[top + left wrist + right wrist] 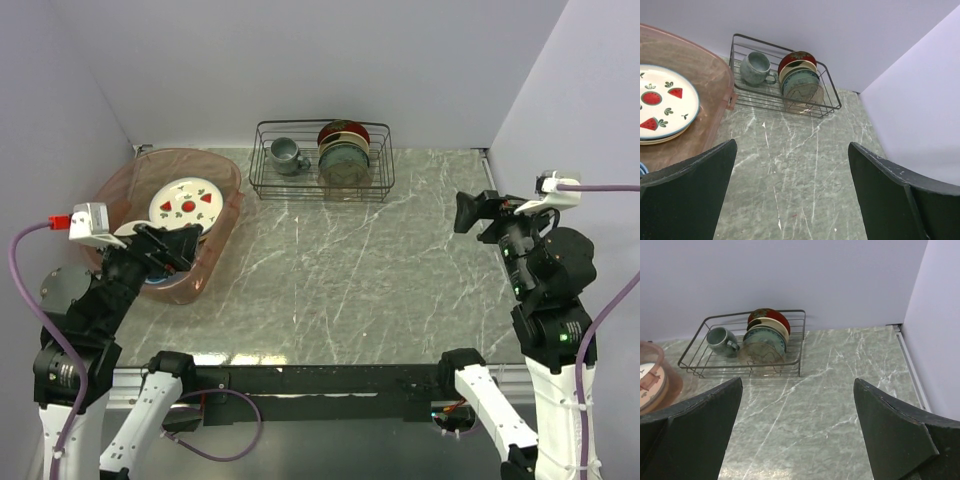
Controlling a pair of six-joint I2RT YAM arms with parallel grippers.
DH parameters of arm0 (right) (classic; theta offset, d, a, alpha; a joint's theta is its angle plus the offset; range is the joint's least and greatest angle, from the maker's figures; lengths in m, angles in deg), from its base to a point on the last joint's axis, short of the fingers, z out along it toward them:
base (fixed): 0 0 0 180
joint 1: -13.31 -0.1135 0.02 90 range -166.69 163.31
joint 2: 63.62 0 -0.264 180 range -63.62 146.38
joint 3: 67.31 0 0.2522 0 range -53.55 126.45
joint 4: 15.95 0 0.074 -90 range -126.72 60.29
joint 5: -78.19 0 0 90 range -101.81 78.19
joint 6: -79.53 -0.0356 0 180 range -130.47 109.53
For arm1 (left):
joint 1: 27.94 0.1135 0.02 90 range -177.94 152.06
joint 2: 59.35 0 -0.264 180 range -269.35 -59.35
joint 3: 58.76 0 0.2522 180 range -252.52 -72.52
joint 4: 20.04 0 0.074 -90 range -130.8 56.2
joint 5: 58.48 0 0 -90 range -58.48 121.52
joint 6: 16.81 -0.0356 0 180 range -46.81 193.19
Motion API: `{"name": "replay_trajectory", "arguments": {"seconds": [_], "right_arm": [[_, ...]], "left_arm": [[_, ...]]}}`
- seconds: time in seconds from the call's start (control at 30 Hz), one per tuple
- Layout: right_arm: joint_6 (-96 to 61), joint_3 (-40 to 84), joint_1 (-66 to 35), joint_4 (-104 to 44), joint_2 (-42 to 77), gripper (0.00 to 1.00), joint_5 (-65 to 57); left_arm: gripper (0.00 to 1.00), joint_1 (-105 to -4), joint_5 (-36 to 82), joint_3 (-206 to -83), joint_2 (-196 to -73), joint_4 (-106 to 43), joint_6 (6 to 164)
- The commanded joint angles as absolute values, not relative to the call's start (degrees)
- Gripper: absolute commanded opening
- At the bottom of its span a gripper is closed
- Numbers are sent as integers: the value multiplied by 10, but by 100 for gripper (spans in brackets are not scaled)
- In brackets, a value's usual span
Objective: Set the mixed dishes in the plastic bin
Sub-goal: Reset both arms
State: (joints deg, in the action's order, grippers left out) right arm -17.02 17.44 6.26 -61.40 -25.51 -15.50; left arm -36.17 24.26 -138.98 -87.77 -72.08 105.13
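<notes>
At the left of the top view, the plastic bin (232, 182) sits with the white plate (186, 205) lying flat inside it on top of other dishes, and the left gripper (183, 243) hangs over the bin's near wall, jaws wide apart and empty. Over on the right edge the right gripper (477, 213) is raised, also spread and carrying nothing. The danger here, as I read it: a careless drop of that left arm could clip the rolled rim and shove or tip the basin, rattling the stack. Into the left wrist view, the dark fingers (687, 195) frame bare marble, the plate in the upper left, and the wire rack (826, 102) with its grey mug (755, 68) at top centre. Overlooking those racked pieces as task dishes would be the other slip. In the right wrist view, the fingers are spread again, with the rack in the upper left and a sliver of bin at the left edge. A sweep that way could snag the wire. No brand, label or lettering is readable in any view, only red fruit marks on the plate.
</notes>
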Motion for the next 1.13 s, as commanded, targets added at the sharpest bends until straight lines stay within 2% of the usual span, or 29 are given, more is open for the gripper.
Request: {"name": "replay_trajectory", "arguments": {"seconds": [0.0,1.1], "right_arm": [[-180,200,79,-621,-264,100,-138],[-169,206,99,-616,-259,100,-121]], "left_arm": [[99,-358,242,-1391,-863,-694,1043],[99,-358,261,-1378,-834,-696,1026]]}}
